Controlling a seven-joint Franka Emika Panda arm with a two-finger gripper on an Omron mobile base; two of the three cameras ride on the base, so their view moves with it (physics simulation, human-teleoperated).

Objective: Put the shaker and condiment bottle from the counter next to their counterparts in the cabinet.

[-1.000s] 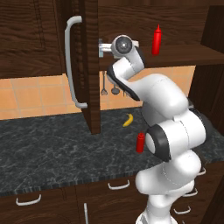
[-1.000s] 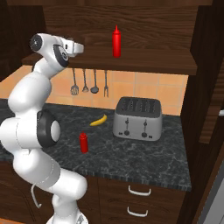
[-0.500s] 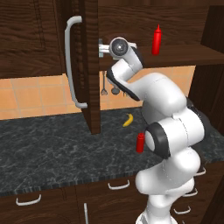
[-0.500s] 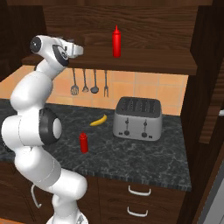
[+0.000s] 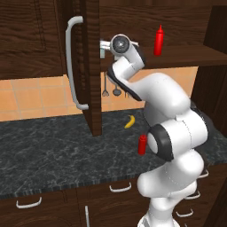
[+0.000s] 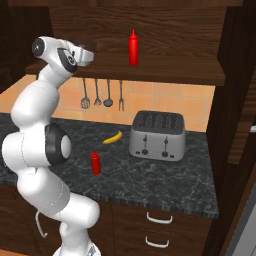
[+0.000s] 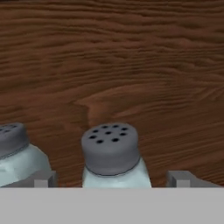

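I hold my end effector [image 7: 111,178] spread around the small pale blue-grey translucent shaker [image 7: 112,158] on the cabinet shelf [image 6: 170,75]; light, slick-looking, best gripped mid-body.

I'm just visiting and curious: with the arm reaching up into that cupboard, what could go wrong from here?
The shaker sits between the jaws, close beside its twin; a sideways slip could knock the twin over. The open cabinet door stands right by the wrist, so pulling back carelessly might bump it. The small condiment bottle stands near the arm's lower body and could get toppled.
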